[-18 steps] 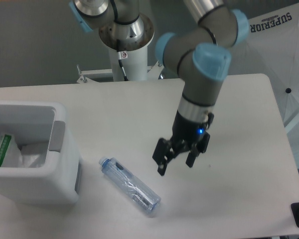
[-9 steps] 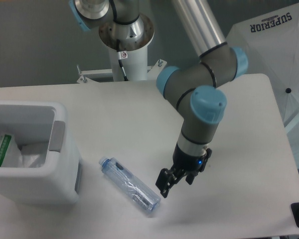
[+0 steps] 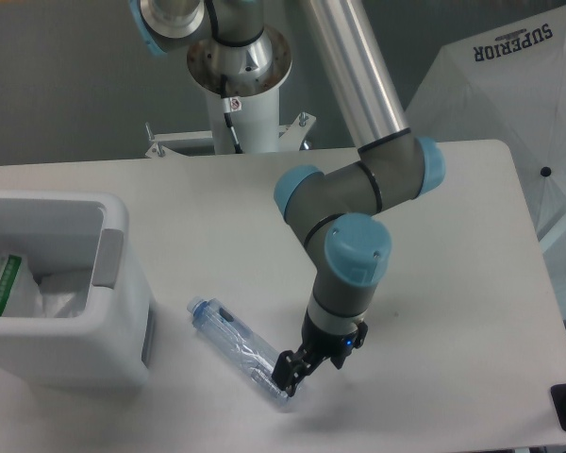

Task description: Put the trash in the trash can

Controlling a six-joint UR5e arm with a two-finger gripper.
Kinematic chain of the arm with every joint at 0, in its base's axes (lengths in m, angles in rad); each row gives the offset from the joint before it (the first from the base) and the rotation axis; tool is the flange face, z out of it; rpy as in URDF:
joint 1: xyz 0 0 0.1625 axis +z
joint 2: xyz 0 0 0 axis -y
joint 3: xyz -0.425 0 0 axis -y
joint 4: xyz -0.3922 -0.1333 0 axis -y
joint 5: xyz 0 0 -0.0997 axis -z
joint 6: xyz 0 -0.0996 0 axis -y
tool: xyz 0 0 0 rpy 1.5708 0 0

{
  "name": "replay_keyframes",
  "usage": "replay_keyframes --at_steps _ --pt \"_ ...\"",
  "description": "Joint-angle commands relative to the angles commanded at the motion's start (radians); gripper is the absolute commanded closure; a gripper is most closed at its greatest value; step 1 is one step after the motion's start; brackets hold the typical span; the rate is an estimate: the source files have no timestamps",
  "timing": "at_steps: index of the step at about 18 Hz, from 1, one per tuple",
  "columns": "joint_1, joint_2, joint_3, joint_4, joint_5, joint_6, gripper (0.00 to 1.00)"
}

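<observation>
A white table fills the view from above, with a robot arm reaching down from twelve o'clock. Its black two-finger gripper sits low at about six o'clock, right at the base end of a clear bluish plastic bottle. The bottle lies on its side on the table, capped end pointing toward ten o'clock. The gripper's fingers overlap the bottle's end, but they are open above it, not closed on it. At nine o'clock stands a boxy light grey-white trash can, well apart from the bottle's base and near its cap. Inside the can lies a clear wrapper with a green-and-white strip.
</observation>
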Motion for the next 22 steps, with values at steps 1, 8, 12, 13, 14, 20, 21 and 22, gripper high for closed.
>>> replay_keyframes --at_steps 1,8,12,13,14,20,21,22 --pt "-0.006 -0.011 0.005 0.002 0.014 0.003 0.00" --pt "-0.035 -0.037 0.015 0.002 0.051 0.000 0.00" --pt "-0.049 -0.046 0.017 0.002 0.072 0.003 0.00" --pt "-0.049 -0.049 0.017 0.002 0.083 0.003 0.00" --pt "-0.051 -0.055 0.017 0.002 0.092 0.003 0.00" --pt "-0.061 -0.060 0.011 0.002 0.097 0.003 0.13" --pt "-0.061 -0.058 0.009 0.002 0.097 0.003 0.17" --pt "-0.063 -0.058 0.008 0.002 0.097 0.003 0.20"
